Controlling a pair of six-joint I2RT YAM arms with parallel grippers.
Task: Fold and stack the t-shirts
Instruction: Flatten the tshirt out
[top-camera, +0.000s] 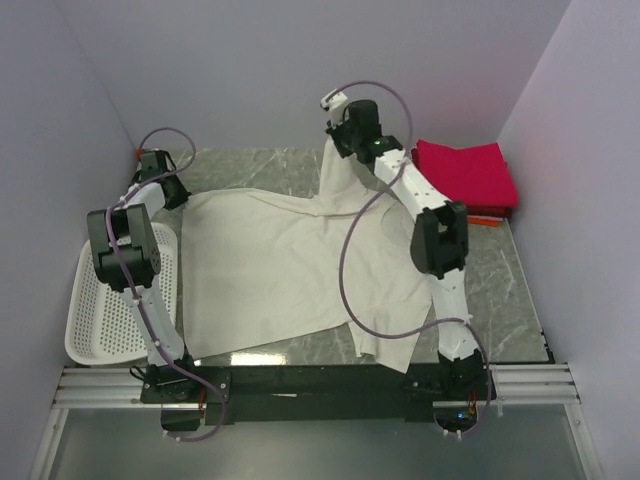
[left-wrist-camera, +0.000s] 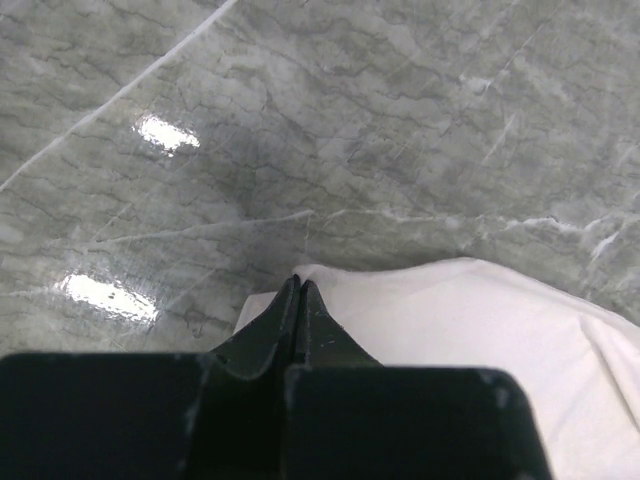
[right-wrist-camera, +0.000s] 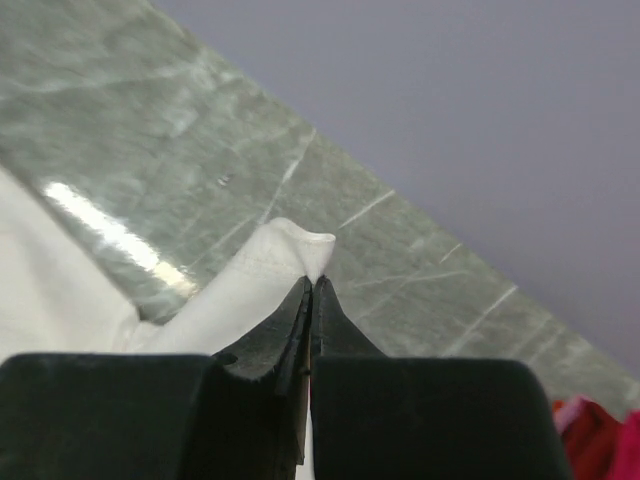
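— How far along?

— Partway, judging by the layout. Looks finished for the folded crimson-pink cloth t-shirt (top-camera: 465, 172) at upper right of the overhead frame. Sits on what seems to be an orange-red cloth t-shirt (top-camera: 487, 219), showing only as a thin edge underneath.

— And left to do?

— Folding the large cream-white cloth t-shirt (top-camera: 290, 270), then adding it to that stack. Lies spread open and wrinkled across the centre of the overhead frame, well apart from the pile, with no fold made yet.

— Held by anything?

— Pinched at a far fold by the right gripper (right-wrist-camera: 312, 283), clamped tight on the cloth and raising it into a peak at upper centre. Closed too, the left gripper (left-wrist-camera: 298, 283), tips down at the shirt's upper-left corner. Cannot tell whether nipping cloth there or merely touching it.

— Surface and room?

— Glossy grey-green marbled tabletop (top-camera: 260, 170), crossed by pale veins and patches of lamp glare. Shut in by plain lilac walls (top-camera: 300, 60) on three sides. Also a white perforated plastic basket (top-camera: 105, 310) at lower left, just beside the left arm.
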